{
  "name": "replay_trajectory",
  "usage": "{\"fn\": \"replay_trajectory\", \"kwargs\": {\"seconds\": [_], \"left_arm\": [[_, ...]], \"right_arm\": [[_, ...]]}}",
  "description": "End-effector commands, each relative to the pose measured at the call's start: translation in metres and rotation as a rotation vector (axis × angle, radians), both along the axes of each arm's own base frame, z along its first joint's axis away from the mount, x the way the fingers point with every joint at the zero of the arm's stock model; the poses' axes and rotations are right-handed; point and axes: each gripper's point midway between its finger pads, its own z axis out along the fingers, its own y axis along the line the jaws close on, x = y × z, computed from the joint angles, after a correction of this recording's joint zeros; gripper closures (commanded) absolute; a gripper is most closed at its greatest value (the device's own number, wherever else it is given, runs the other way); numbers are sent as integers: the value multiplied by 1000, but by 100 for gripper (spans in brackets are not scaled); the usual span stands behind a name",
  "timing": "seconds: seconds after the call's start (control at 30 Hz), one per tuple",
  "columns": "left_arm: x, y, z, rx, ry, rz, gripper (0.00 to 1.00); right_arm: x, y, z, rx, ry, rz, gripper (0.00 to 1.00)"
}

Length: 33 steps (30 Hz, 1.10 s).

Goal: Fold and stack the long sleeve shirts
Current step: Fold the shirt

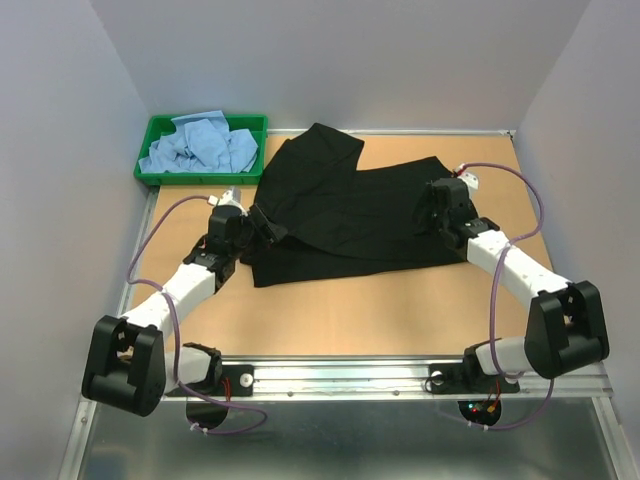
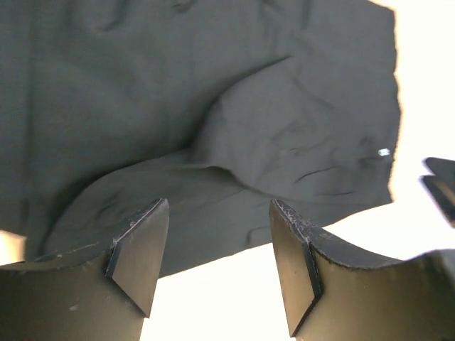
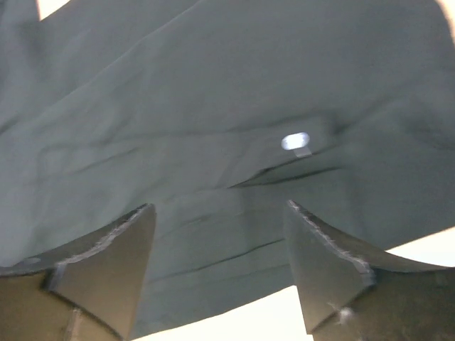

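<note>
A black long sleeve shirt [image 1: 340, 215] lies spread and partly folded across the middle of the table. My left gripper [image 1: 268, 228] hovers at the shirt's left edge. In its wrist view the left gripper [image 2: 219, 207] is open, and the cloth's hem [image 2: 213, 234] runs under the gap. My right gripper [image 1: 430, 212] is over the shirt's right side. The right gripper [image 3: 220, 209] is open above the black cloth with nothing pinched, and a pale button [image 3: 295, 141] shows just beyond it. Light blue shirts [image 1: 200, 145] lie crumpled in the tray.
A green plastic tray [image 1: 152, 170] stands at the back left corner. Bare wooden tabletop [image 1: 380, 310] stretches between the shirt and the arm bases. White walls close in on the left, back and right.
</note>
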Motion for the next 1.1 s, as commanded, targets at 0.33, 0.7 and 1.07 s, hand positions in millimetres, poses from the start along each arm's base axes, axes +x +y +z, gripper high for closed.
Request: {"fn": "replay_trajectory", "kwargs": {"seconds": [0.33, 0.7, 1.07], "left_arm": [[17, -39, 20, -372, -118, 66, 6], [22, -67, 4, -459, -62, 72, 6], [41, -57, -24, -428, -50, 189, 6]], "right_arm": [[24, 142, 35, 407, -153, 501, 10], [29, 159, -5, 458, -114, 527, 10], [14, 147, -58, 436, -7, 466, 10]]}}
